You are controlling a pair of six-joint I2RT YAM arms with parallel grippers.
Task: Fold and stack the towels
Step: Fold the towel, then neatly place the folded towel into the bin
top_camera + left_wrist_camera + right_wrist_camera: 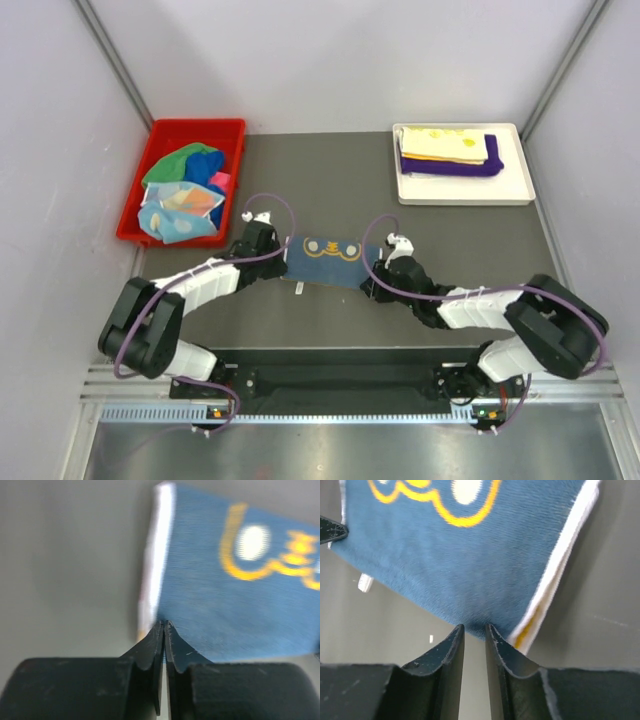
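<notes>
From the top view, I saw the towel (pixel 325 258), blue with a yellow and white cartoon face, lying flat in the middle of the table (pixel 330 185) between the two arms. The left gripper (pixel 283 254) was at its left edge and the right gripper (pixel 372 280) at its right edge. Loose towels (pixel 185 195) were heaped in the bin (pixel 133 218) far left, and folded ones (pixel 450 150) lay on the tray (pixel 460 190) far right. In the left wrist view, the left gripper (pixel 164 625) had its fingers pressed together right at the near corner of the towel (pixel 240 605). I could not tell if any cloth was really between them. In the right wrist view, the right gripper (pixel 475 627) had its fingers only a narrow gap apart, with the tips at the near edge of the towel (pixel 470 565) and nothing caught between them. In my judgement the danger was an uneven grasp: if the left fingers held only the hem or nothing, that corner could slip on lifting, and the fold would come out crooked. On the right, the edge showed layers, so closing there could take one layer only and pull the towel open.
</notes>
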